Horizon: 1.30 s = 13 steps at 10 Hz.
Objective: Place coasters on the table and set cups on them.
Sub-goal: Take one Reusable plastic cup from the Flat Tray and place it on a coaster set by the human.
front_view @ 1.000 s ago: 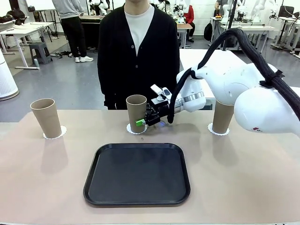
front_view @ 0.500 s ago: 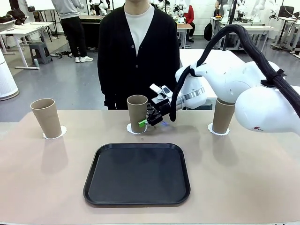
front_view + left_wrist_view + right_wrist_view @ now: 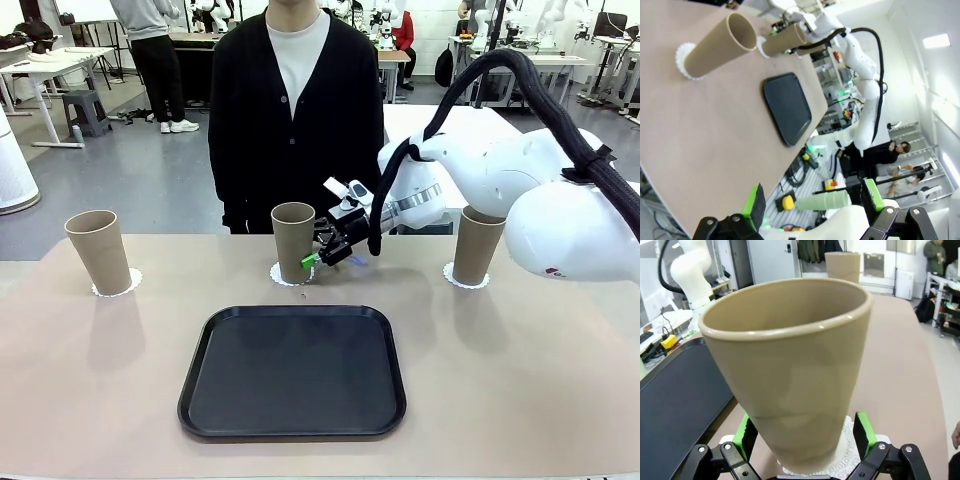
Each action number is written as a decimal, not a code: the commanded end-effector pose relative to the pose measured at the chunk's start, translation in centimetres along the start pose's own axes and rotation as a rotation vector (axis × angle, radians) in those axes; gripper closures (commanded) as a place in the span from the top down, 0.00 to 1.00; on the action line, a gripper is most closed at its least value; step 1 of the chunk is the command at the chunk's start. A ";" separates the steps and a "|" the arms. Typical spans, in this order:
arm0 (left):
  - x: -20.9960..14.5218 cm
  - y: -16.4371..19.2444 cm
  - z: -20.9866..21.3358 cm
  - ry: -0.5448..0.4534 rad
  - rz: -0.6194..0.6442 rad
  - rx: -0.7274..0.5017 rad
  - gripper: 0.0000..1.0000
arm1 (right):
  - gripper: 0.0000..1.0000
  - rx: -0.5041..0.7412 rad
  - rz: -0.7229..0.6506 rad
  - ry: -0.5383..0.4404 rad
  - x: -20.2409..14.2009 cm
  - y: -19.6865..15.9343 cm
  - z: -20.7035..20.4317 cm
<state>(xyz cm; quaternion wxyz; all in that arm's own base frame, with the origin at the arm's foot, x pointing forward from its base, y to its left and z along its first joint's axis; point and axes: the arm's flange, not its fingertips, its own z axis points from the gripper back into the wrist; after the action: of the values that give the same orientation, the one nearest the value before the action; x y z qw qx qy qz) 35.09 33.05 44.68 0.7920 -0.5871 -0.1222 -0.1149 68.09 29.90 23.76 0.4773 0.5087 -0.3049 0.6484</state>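
Right gripper (image 3: 802,437): pads spread wide either side of the middle cup (image 3: 790,370), apparently clear of its wall, cup upright on its coaster (image 3: 850,452), judged just set down. Outer cups (image 3: 99,251) (image 3: 476,246) likewise on coasters upon the table (image 3: 90,380). Black tray (image 3: 292,371) bare. Left gripper (image 3: 814,202): agape, empty, well off to the side.

— How are things sitting on the table (image 3: 90,400)?
— Three cups are standing along the far edge, each on a coaster: the left cup (image 3: 98,251) on the left coaster (image 3: 117,284), the middle cup (image 3: 293,241) on the middle coaster (image 3: 291,277), the right cup (image 3: 476,245) on the right coaster (image 3: 465,279).
— And nearer?
— A tray (image 3: 293,371) is lying in front of the middle cup. A person (image 3: 296,110) is standing behind it, across the table.
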 end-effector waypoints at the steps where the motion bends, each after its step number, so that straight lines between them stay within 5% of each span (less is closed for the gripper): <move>1: 0.0 -0.2 0.1 -0.001 0.010 0.006 1.00 | 1.00 -0.024 -0.034 0.044 1.1 -0.1 1.3; 9: 0.0 -0.2 0.1 -0.001 0.010 0.006 1.00 | 1.00 -0.099 -0.119 0.218 2.6 2.5 5.7; 13: 0.0 -0.2 0.1 -0.001 0.010 0.006 1.00 | 1.00 -0.385 -0.321 0.502 12.4 11.2 8.3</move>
<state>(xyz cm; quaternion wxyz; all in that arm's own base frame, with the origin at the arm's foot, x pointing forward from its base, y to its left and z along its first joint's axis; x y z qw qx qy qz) 35.10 33.06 44.65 0.7919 -0.5872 -0.1220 -0.1148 65.93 21.96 36.25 0.6667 0.3122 -0.2442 0.6312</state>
